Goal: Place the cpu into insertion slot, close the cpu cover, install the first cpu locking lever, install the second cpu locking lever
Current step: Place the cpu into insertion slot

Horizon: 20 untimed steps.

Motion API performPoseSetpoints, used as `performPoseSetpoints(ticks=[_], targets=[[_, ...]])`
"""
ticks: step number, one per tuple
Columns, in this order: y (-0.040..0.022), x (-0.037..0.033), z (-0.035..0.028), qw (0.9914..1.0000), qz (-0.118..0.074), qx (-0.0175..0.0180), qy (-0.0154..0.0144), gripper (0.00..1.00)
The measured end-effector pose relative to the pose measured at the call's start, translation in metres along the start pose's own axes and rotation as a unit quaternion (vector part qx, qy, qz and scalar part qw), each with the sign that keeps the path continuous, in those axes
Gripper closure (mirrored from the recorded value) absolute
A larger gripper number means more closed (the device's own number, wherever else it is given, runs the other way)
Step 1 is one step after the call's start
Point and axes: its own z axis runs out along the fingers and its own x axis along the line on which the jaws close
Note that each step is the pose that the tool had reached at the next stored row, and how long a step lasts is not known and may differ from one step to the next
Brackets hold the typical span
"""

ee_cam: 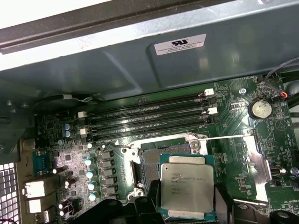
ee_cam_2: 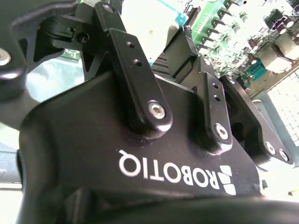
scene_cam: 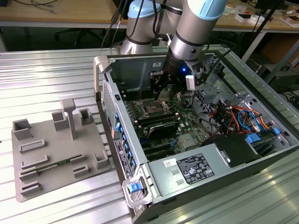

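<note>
Arm: I see the arm (scene_cam: 196, 28) coming down from the upper middle of the exterior view into the open computer case (scene_cam: 125, 140), which fills the centre and right of that frame

Gripper: the gripper (scene_cam: 164, 93) hangs just above the green board (scene_cam: 161, 122), near the case's back wall

Tool state: pinching the cpu; in the first wrist view the dark fingers (ee_cam: 223, 203) press on two opposite edges of the chip

Cpu: the cpu (ee_cam: 187, 192) is in the gripper's grasp, silver-grey top facing the camera, held over the board and not seated; it overlaps one corner of the slot from above

Insertion slot: the insertion slot (ee_cam: 150, 162) lies open and dark, partly hidden behind the chip; in the exterior view it sits just below the gripper, at the frame's centre

Cpu cover: I take the bright metal frame (ee_cam: 260, 158) beside the slot for the cpu cover, swung off the slot

Memory slots: long black memory slots (ee_cam: 149, 119) run between the slot and the case wall

Fixture: a grey fixture plate (scene_cam: 56, 149) lies on the ribbed metal table (scene_cam: 46, 74) at the exterior view's left, well apart from the case
</note>
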Motion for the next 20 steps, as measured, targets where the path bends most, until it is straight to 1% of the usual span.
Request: performPoseSetpoints(ticks=[20], targets=[[-0.0001, 0.0, 0.001, 0.99997, 0.007, -0.0001, -0.0005, 0.45]])
